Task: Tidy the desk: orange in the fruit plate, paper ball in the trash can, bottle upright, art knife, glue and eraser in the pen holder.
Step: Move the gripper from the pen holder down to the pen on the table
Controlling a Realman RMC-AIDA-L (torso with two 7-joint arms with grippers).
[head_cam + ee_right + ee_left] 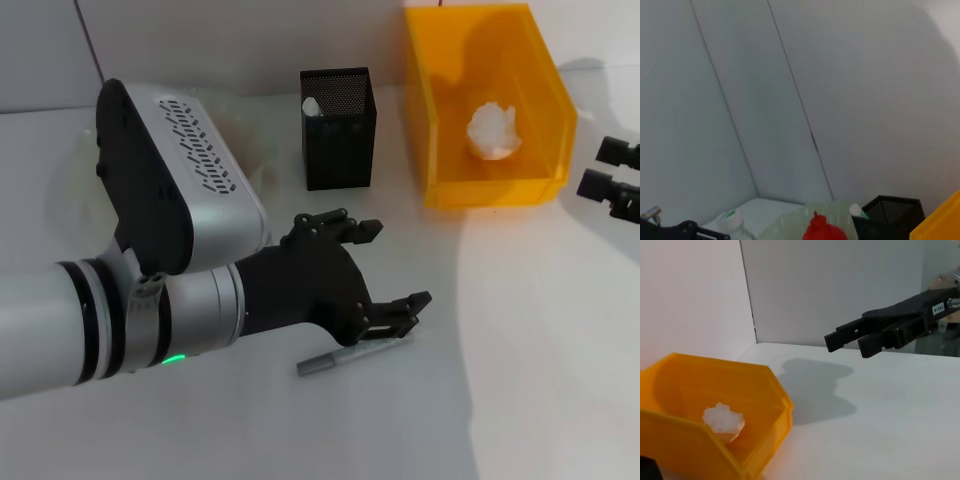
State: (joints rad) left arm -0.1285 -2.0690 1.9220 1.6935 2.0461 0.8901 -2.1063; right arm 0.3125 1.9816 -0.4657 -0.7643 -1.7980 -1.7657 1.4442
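White tabletop. Step judged: slim grey art knife for square black mesh pen holder. Left hand wide, empty above it; next, lower and pinch. Right hand parked at right edge, open.

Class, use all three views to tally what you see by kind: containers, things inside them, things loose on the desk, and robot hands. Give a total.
Containers: 3, trash can, pen holder, fruit plate
Inside them: 3, paper ball, glue, orange
Loose on desk: 2, art knife, bottle
Hands: 2, left hand over the knife, right hand beside the trash can
Total: 10
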